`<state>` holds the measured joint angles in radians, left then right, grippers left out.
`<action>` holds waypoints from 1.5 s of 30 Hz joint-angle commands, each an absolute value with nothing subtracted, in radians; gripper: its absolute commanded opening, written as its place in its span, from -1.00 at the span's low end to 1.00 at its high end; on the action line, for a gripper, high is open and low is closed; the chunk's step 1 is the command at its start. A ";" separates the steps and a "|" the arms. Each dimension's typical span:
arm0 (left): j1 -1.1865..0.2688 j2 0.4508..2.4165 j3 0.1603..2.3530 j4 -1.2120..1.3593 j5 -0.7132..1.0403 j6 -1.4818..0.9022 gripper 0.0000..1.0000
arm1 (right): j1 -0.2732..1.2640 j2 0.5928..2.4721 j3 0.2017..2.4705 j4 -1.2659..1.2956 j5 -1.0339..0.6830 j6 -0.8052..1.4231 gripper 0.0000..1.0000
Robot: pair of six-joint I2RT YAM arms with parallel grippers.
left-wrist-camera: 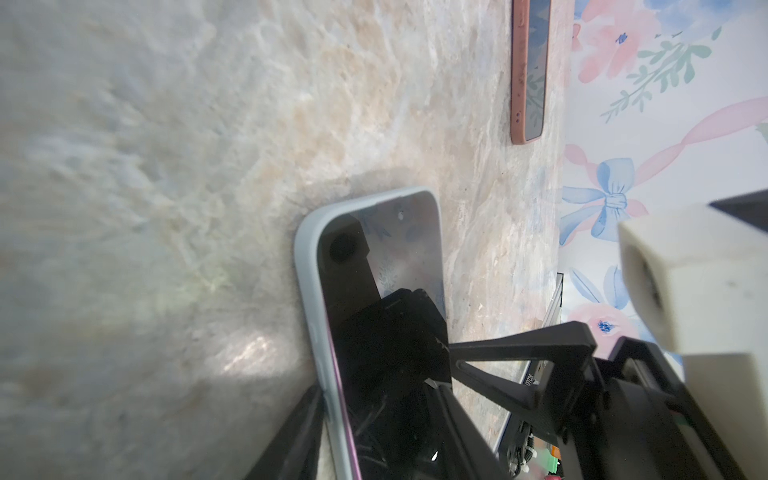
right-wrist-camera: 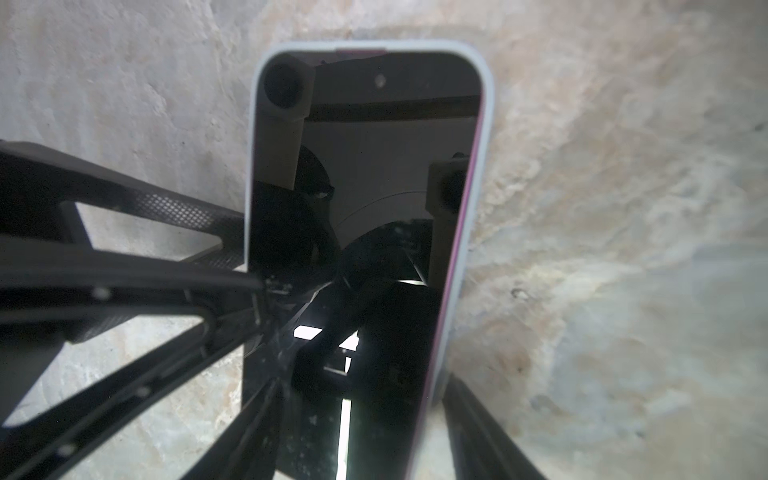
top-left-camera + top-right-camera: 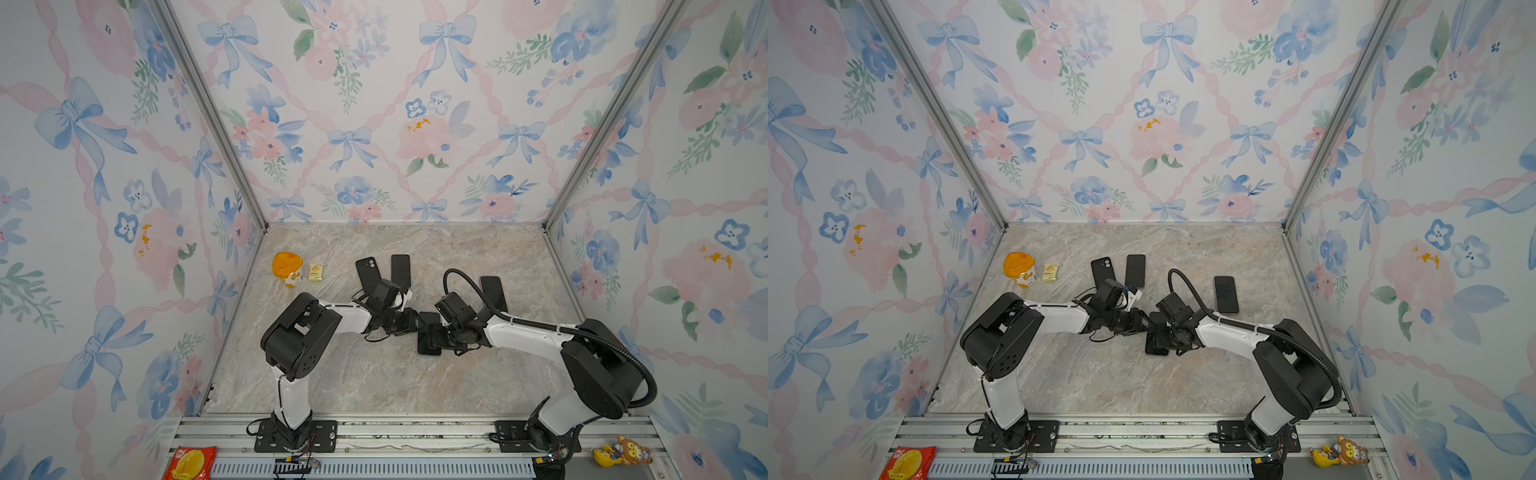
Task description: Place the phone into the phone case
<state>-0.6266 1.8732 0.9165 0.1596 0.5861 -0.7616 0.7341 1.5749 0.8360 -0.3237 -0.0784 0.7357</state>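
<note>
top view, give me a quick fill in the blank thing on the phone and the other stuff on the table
The cup has an ___ lid. The small yellow packet lies right beside the ___. The phone in the middle lies screen ___ in its pale case.
Missing words: orange; cup; up.

Layout, bearings from centre phone (image 3: 427,350).
Phone lies in phone case (image 2: 487,124) on table (image 3: 374,386); handset pair (image 3: 400,269) side by side at 11 o'clock; cup (image 3: 286,268) at 10 o'clock, packet (image 3: 316,272) just beside it; lone handset (image 3: 493,293) at 2 o'clock.
</note>
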 commanded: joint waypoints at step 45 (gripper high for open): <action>-0.741 1.660 0.853 -0.172 0.492 -0.746 -0.22 | 0.841 1.300 0.635 -0.196 0.035 0.919 0.25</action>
